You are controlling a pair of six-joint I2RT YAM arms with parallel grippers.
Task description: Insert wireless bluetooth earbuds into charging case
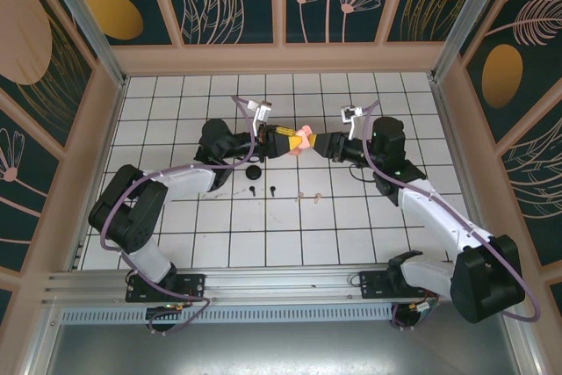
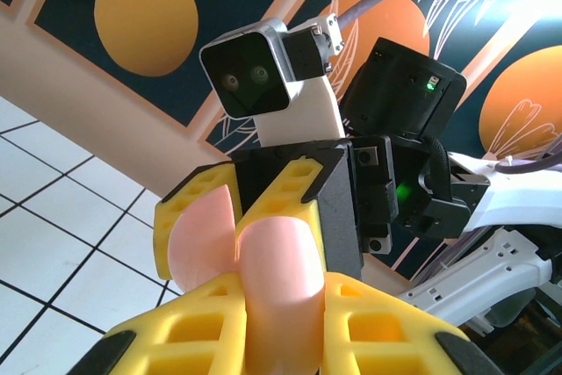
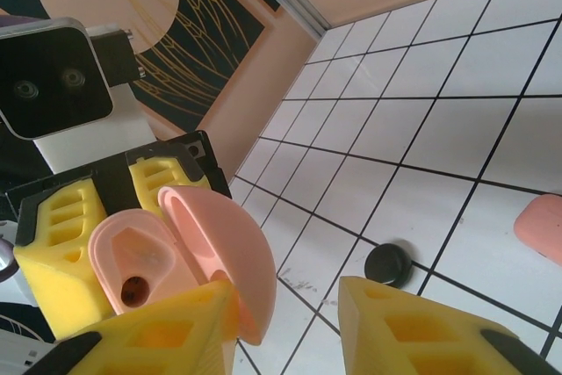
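Currently the left gripper (image 2: pixel 281 340) clamps the open pink charging case (image 2: pixel 279 270) above the table's (image 1: pixel 176 217) middle, and the right gripper (image 3: pixel 290 322), partly open, faces its lid. Toward the near edge, pink earbuds (image 1: pixel 301 197) lie nearer the right arm — black earbuds (image 1: pixel 272 189) nearer the left.

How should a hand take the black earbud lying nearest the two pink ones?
Pinch the black earbud across its thin stem, coming straight down: it seems to lie flat on the table, with room either side.
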